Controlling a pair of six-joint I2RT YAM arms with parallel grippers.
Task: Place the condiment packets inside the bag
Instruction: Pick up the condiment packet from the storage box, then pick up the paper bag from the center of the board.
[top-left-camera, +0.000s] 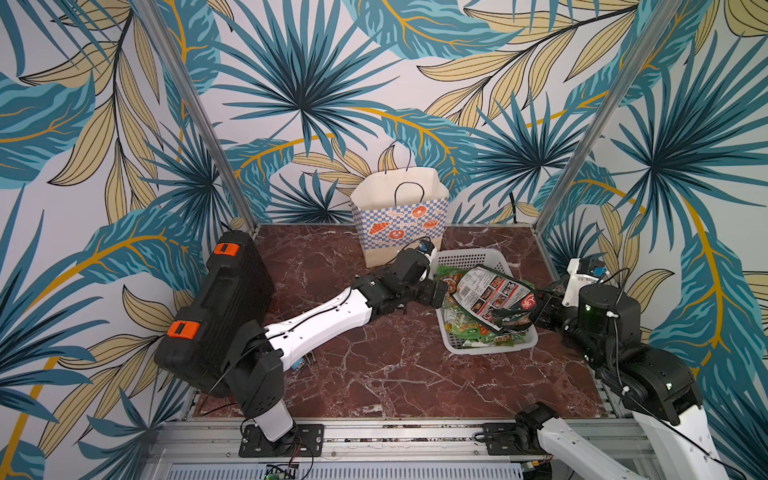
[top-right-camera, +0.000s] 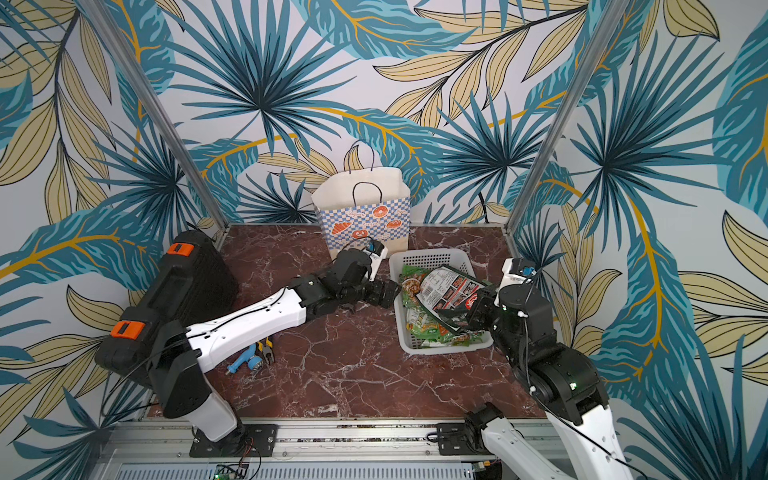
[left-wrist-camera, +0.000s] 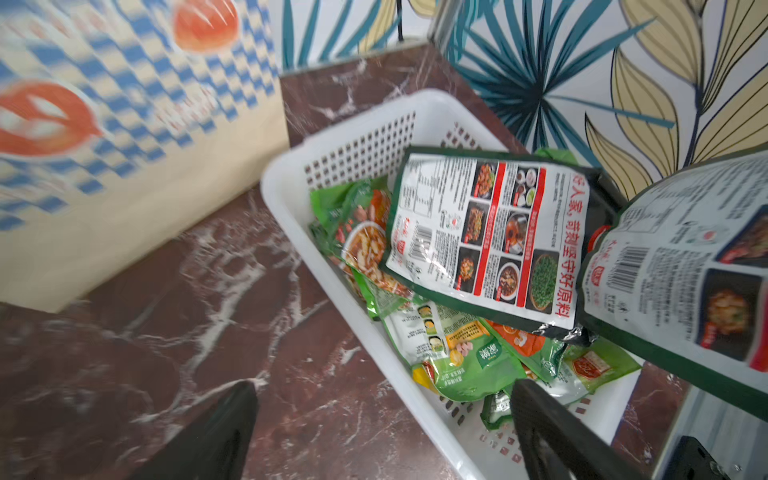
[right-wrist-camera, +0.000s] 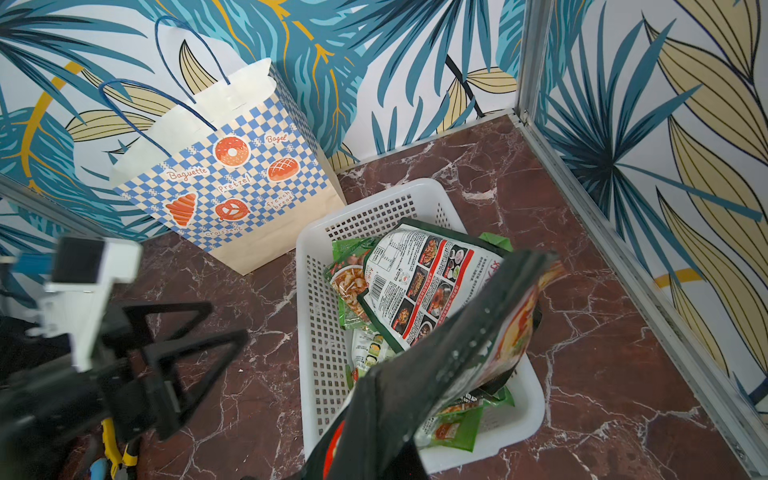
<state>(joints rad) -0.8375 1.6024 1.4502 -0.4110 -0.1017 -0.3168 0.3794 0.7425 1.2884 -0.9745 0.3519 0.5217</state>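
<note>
Dark green-black glossy condiment pouch pinched in the right gripper, hanging tilted over the right side of the white perforated plastic basket.
The right gripper's jaws are pressed together on the pouch's edge. A second large pouch lies printed back up in the basket on a heap of smaller bright green packets. The left gripper is spread wide and empty at the basket's left wall; the left wrist view shows one finger over the red-brown marble tabletop and one over the basket. The blue-and-white checkered paper shopping bag stands upright with its mouth open, just behind the basket's back-left corner. A black case with orange latches leans at the table's left edge.
</note>
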